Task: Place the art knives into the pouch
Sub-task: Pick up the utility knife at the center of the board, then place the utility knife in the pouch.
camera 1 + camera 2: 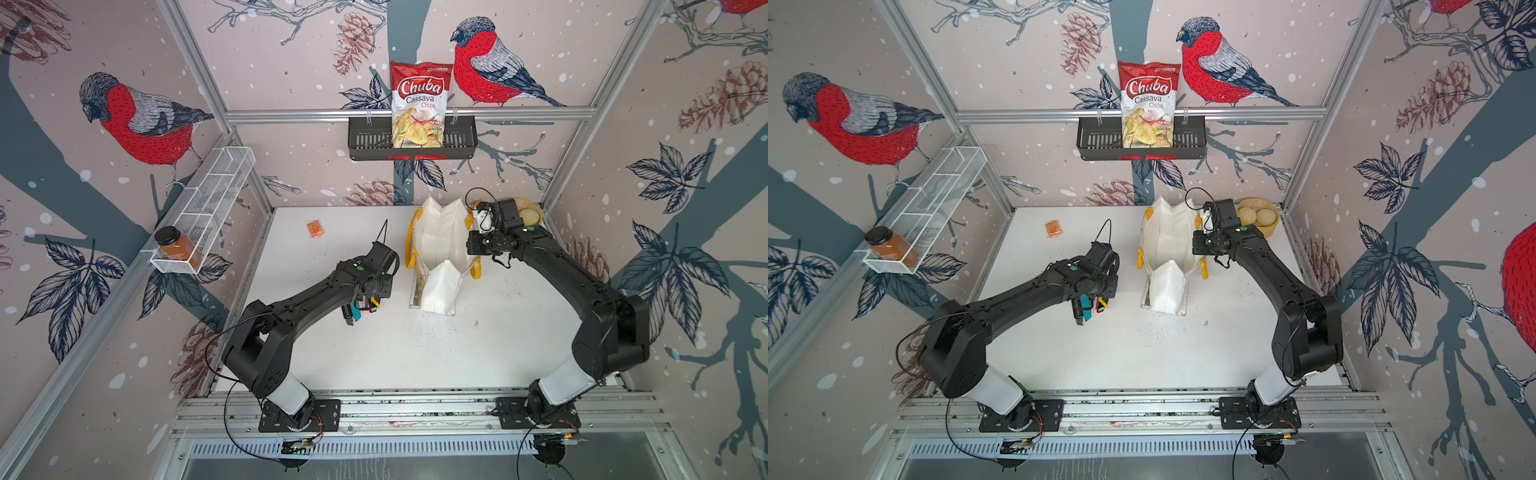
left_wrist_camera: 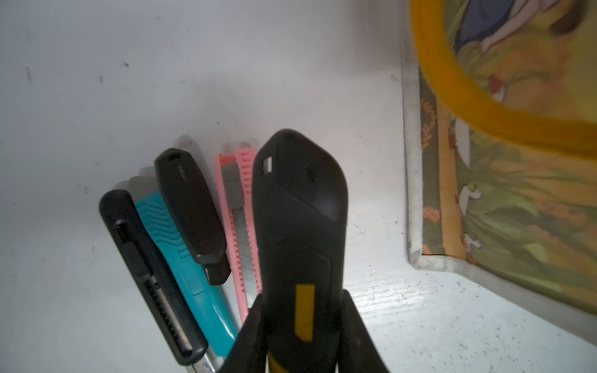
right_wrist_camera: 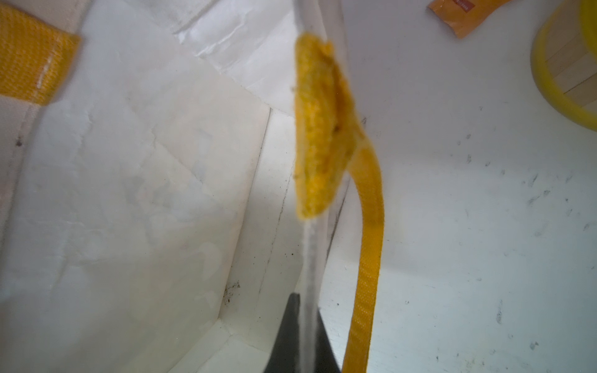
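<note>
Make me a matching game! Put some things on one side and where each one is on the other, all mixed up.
Things:
1 chips
2 jar
3 black-yellow knife
4 pouch

Places:
A in the wire shelf
B in the left end effector
C in the black basket
D rim pinched by the right end effector

Pairs: 1-C, 2-A, 3-B, 4-D

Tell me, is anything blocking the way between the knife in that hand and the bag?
Nothing visible does. The left hand grips the black knife, and only table lies between it and the bag. The spare knives lie on the side away from the bag. The right hand pinches its rim, holding the mouth open.
</note>
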`<action>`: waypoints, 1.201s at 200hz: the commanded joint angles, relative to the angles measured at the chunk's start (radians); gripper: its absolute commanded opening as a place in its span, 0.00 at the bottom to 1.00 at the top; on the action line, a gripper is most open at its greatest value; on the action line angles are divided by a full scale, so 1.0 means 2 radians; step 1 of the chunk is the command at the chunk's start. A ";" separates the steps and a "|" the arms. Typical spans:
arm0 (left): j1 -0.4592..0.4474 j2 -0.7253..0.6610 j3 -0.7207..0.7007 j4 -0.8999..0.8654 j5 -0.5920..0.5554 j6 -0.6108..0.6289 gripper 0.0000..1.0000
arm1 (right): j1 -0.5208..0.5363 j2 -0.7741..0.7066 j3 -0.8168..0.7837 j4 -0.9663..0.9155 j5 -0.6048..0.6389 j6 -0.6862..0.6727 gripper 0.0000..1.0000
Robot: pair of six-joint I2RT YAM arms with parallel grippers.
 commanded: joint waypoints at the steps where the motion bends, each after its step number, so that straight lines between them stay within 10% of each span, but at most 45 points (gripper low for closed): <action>1: 0.000 -0.011 0.042 -0.043 -0.032 0.017 0.20 | 0.005 -0.001 0.002 0.009 -0.008 -0.009 0.00; 119: -0.016 0.120 0.391 -0.092 0.016 0.067 0.20 | 0.055 -0.003 0.007 0.036 -0.038 -0.022 0.00; 240: -0.040 0.163 0.386 -0.014 0.049 0.063 0.21 | 0.075 -0.005 0.012 0.057 -0.057 0.002 0.00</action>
